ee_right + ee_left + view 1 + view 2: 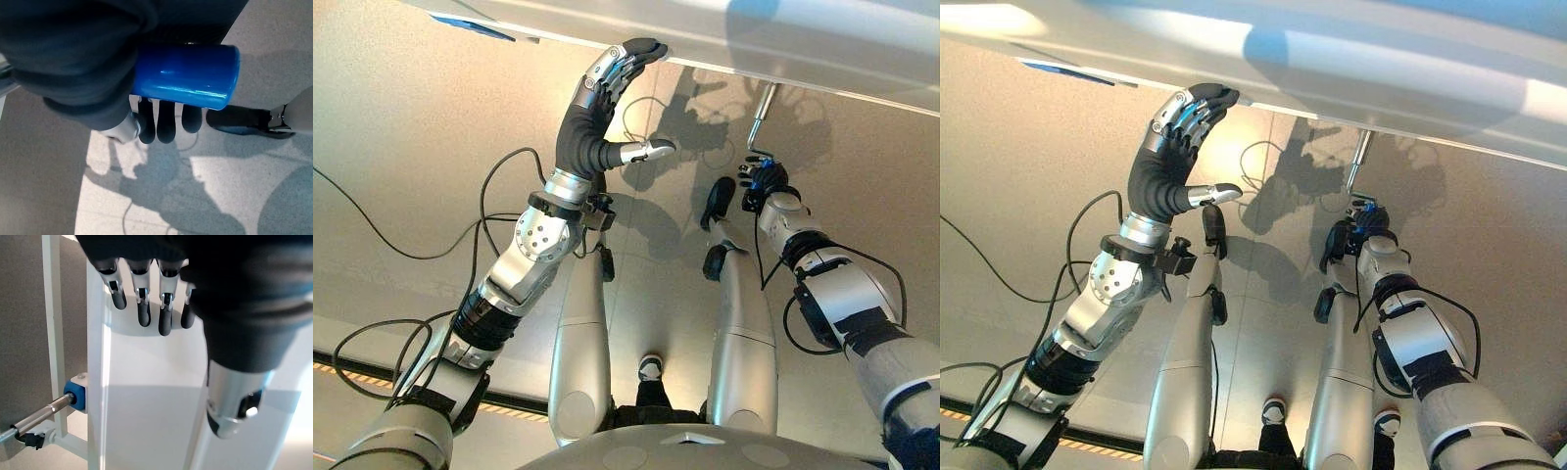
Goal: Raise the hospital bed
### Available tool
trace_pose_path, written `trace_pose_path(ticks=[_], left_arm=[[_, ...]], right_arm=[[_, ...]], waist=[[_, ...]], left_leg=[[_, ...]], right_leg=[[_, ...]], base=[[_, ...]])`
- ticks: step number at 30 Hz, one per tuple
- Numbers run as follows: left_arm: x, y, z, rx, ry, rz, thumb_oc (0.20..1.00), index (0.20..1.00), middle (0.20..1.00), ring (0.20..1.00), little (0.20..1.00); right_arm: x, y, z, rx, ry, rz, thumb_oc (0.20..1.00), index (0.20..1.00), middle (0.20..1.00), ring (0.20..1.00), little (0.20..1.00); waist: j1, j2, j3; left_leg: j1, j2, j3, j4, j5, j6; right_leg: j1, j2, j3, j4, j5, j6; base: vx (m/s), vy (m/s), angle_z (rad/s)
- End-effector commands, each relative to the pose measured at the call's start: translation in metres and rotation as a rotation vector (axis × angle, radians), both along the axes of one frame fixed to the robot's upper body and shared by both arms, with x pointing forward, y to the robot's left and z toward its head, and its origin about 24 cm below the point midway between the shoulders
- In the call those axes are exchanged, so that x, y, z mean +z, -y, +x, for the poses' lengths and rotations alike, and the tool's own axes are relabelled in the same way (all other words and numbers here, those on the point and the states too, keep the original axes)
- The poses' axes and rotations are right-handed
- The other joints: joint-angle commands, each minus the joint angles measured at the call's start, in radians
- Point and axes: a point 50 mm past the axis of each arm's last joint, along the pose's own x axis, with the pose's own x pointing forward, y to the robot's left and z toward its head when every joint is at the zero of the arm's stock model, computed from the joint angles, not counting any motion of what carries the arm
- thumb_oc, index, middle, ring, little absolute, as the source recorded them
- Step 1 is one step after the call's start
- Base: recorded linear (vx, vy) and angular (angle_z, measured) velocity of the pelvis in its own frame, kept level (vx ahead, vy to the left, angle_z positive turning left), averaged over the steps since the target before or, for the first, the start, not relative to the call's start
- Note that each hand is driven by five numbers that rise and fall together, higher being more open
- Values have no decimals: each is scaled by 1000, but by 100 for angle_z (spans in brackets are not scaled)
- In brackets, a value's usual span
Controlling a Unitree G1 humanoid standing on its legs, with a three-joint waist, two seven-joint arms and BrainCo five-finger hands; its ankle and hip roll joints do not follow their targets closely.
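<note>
You have the blue crank handle (185, 76) wrapped in the right hand (766, 181): in the right wrist view the dark fingertips (165, 122) curl round its underside and the cylinder's free end sticks out past them. In the head views that hand sits just below the edge of the hospital bed (705, 39), and the silver crank rod (762, 117) runs up from it at a slant to meet the bed's underside. The bed's pale panel crosses the top of your view from left to right, dropping lower toward the right, so its edge hangs close over both hands. Your left hand (612, 93) is raised with its fingers straight and together, their dark tips (142, 308) laid against the white bed edge, the thumb (646, 151) held out to the side and touching nothing. The left wrist view shows the white bed frame (98, 382) running past those fingers, with a blue-and-white bearing block (77, 392) on it where a metal shaft (36, 417) enters. Between the two hands the floor (411, 117) lies open beneath the bed. Below the right hand the floor is light-patched, with room round the handle on the free-end side.
</note>
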Motion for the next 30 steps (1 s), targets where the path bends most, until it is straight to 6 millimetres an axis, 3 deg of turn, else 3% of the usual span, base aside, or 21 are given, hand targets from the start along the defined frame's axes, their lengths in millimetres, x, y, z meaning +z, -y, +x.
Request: trace_pose_path(ticks=[1,11,19,25,30], left_arm=[[31,-1,-37,-117,189,-126,1000,1000,1000,1000,1000],[30,-3,-37,-117,184,-123,1000,1000,1000,1000,1000],[25,-4,-36,-148,158,-109,1000,1000,1000,1000,1000],[19,-11,-35,-124,146,-66,1000,1000,1000,1000,1000],[16,-17,-36,-104,142,-42,1000,1000,1000,1000,1000]], right_arm=[[-1,-13,1,42,22,7,200,200,200,200,200],[9,-3,2,-32,101,119,200,200,200,200,200],[13,49,-12,-175,166,186,200,200,200,200,200],[11,89,-34,-273,247,223,200,200,200,200,200],[6,105,-53,-266,297,193,200,200,200,200,200]], waist=[[1,33,-19],[-5,33,-19],[-9,43,-19],[-40,12,-19],[-71,-29,-19]], left_leg=[[-2,-7,9,85,-100,11],[1,-5,13,87,-102,8],[27,6,28,75,-96,0],[50,37,42,67,-92,-12],[83,58,54,52,-85,-22]], right_leg=[[58,0,24,-179,113,89],[55,-1,29,-171,109,90],[51,9,41,-160,99,92],[41,36,48,-152,93,93],[48,58,52,-153,93,93]], base=[[0,0,0],[0,0,0],[3,-9,-1],[9,-52,-8],[1,-66,-13]])
